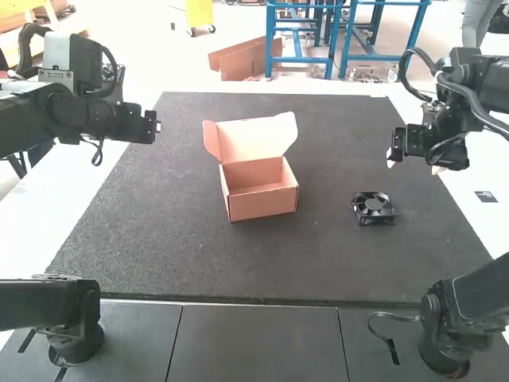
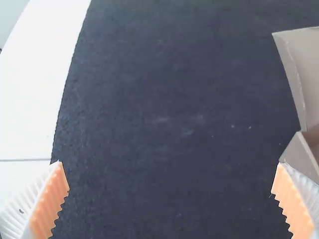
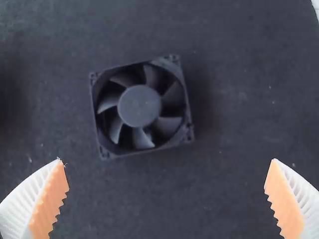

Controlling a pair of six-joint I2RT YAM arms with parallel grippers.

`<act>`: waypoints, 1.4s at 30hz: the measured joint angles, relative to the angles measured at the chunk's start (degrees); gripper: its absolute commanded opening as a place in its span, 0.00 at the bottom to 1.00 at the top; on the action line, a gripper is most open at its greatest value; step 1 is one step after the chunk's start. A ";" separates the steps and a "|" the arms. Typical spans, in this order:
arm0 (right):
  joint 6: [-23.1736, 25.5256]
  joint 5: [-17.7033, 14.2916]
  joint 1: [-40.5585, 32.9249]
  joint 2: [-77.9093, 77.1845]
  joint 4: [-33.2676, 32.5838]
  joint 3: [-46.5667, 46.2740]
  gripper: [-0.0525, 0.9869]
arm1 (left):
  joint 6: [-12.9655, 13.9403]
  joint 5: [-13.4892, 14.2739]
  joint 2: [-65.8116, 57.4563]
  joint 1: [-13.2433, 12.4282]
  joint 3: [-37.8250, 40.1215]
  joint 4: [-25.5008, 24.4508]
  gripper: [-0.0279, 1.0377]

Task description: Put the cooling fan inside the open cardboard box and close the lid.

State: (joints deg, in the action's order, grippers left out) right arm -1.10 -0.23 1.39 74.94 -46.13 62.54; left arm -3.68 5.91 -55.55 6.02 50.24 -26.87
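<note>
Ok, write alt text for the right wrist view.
A black square cooling fan lies flat on the dark mat, blades facing the camera. The right arm's jaws, white with orange pads, stand wide open, not touching it.

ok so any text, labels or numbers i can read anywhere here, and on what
No text here can be read.
On the cooling fan: the hub looks blank, no label visible.
On the cardboard box: plain, no print visible.
On the small black tag to the right of the mat: pale marks, too small to read.
</note>
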 measured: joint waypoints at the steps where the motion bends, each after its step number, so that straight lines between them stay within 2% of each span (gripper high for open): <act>1: -0.87 -0.02 1.03 0.66 -0.57 0.02 0.92 | -0.02 -0.33 -0.02 0.00 0.00 -0.66 0.93; 8: -7.61 0.02 4.55 5.77 -1.40 -0.02 0.92 | -0.02 -1.95 -0.04 -0.02 0.00 -2.49 0.93; 14: -10.51 0.94 4.66 14.19 0.74 -0.15 0.92 | -0.02 -2.54 -0.07 -0.02 0.00 -2.43 0.93; 26: -10.25 1.22 4.70 26.05 7.85 1.38 0.92 | -0.24 -2.73 -0.81 -0.02 0.00 -2.05 0.93; 35: -10.03 -0.81 4.70 28.24 14.19 1.53 0.92 | -0.44 -2.73 -0.81 -0.02 0.00 -1.99 0.93; 42: -10.03 -2.01 4.70 29.55 14.60 1.51 0.92 | -0.66 -2.73 -0.81 -0.02 0.00 -1.97 0.93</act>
State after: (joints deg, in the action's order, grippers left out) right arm -11.14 -2.24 6.09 104.49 -31.53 64.05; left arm -4.34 3.18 -56.36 6.00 50.24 -28.84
